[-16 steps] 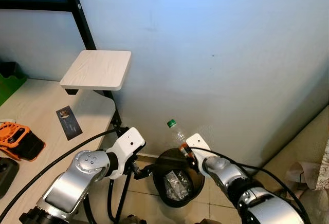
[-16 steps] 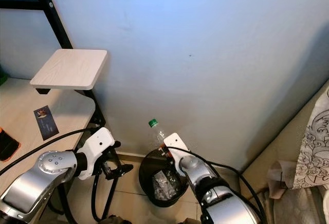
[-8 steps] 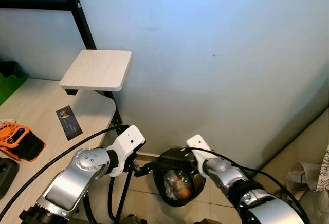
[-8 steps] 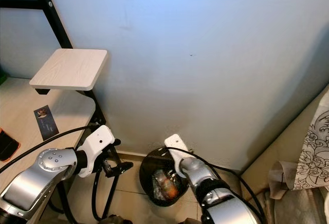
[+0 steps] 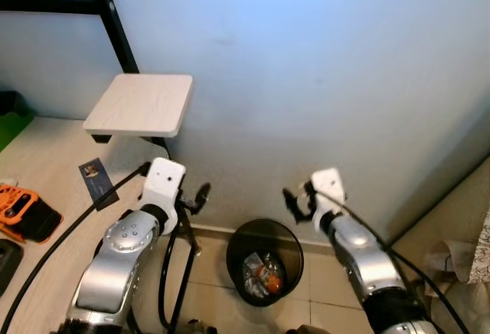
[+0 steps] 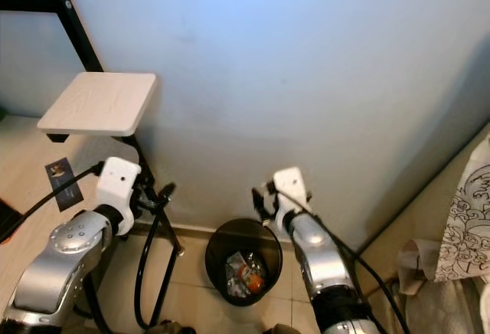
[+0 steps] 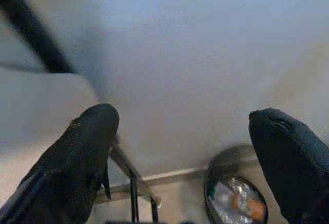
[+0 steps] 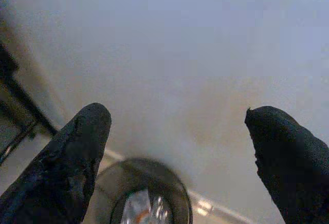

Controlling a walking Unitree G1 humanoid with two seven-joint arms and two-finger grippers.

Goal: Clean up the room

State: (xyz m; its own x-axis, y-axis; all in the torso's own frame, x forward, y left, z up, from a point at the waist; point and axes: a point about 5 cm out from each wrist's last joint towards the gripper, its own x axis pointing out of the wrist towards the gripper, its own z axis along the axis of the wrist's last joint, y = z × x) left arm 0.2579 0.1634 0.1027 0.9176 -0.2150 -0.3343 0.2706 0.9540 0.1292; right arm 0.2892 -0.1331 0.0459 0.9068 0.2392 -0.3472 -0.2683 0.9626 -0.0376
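Bottle (image 5: 269,276) now down in the bin (image 5: 237,243), right claw (image 5: 295,200) lifted clear, fingers wide.

Bin (image 5: 264,261) on floor against wall, right of desk (image 5: 46,196); bottle (image 5: 269,278) inside.

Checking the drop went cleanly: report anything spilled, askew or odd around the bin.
Nothing stands out. The black trash bin stands upright by the wall, with the bottle and crumpled wrappers inside it, and no litter shows on the tiles around it. The right tool is open above the bin, holding nothing.
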